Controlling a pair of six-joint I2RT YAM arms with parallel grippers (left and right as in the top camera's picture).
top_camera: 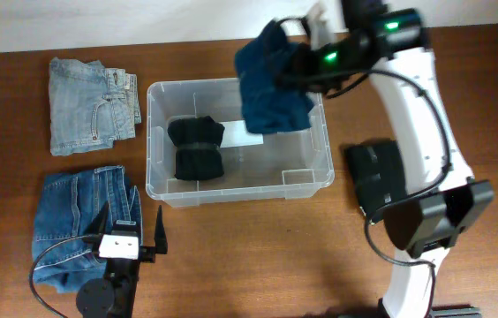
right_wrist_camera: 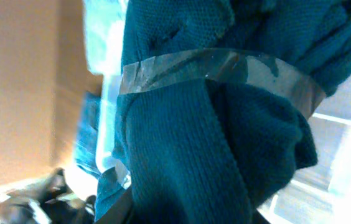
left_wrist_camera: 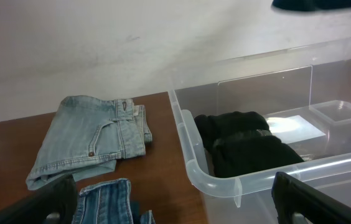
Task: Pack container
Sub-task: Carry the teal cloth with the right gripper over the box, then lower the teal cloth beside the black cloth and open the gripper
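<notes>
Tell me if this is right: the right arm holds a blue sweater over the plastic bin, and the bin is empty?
No. The bin holds a folded black garment, seen in the overhead view. The right tool does hold the blue sweater over it.

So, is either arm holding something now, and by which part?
The right gripper holds a dark teal knitted sweater by a bunched fold at its upper end, above the container. The left gripper is open and empty.
</notes>
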